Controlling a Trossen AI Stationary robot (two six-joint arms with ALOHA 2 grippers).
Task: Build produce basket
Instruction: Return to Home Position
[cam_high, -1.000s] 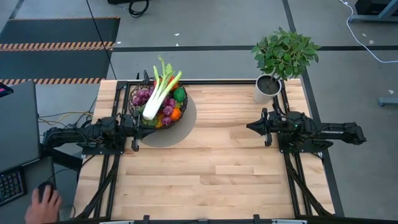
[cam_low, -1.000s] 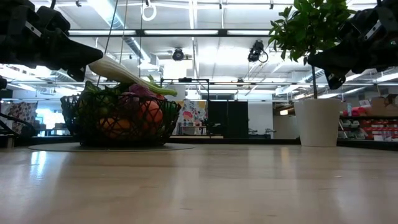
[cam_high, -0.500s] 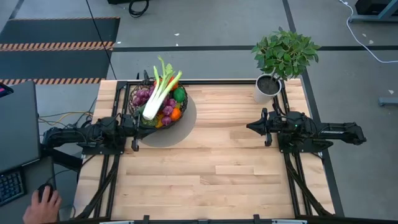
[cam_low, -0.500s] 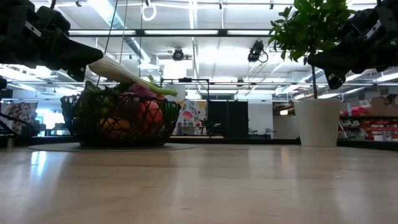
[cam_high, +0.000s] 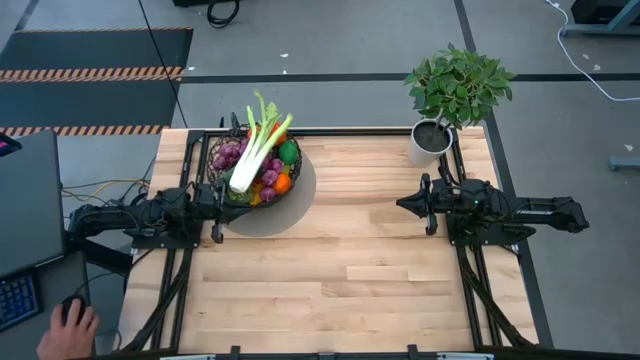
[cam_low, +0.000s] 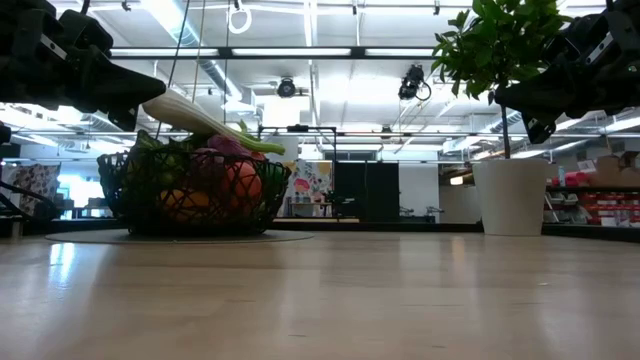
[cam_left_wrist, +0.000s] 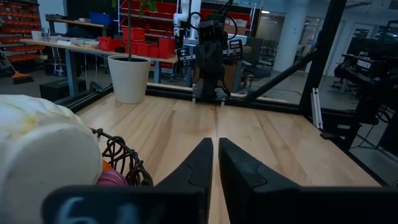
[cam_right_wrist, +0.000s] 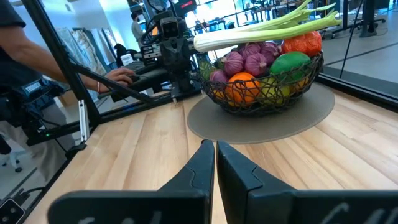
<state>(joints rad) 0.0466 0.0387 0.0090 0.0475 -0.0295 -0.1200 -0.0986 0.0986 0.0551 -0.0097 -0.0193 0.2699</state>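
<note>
Bearing blurred marks (cam_left_wrist: 93, 208), the left hand (cam_left_wrist: 215, 142) hovers beside the basket (cam_left_wrist: 121, 158).

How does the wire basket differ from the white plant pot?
The wire basket is dark open mesh, wide and bowl-shaped; the white plant pot is solid-walled and narrower. The basket is heaped with produce, a leek across the top; the pot holds a leafy plant. The basket sits on a round grey mat; the pot does not. Both stand upright on the table.

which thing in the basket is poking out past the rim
The long white-green leek: it lies across the heap, its green leaves overhanging the rim of the dark wire mesh basket, while the other produce sits inside.
</note>
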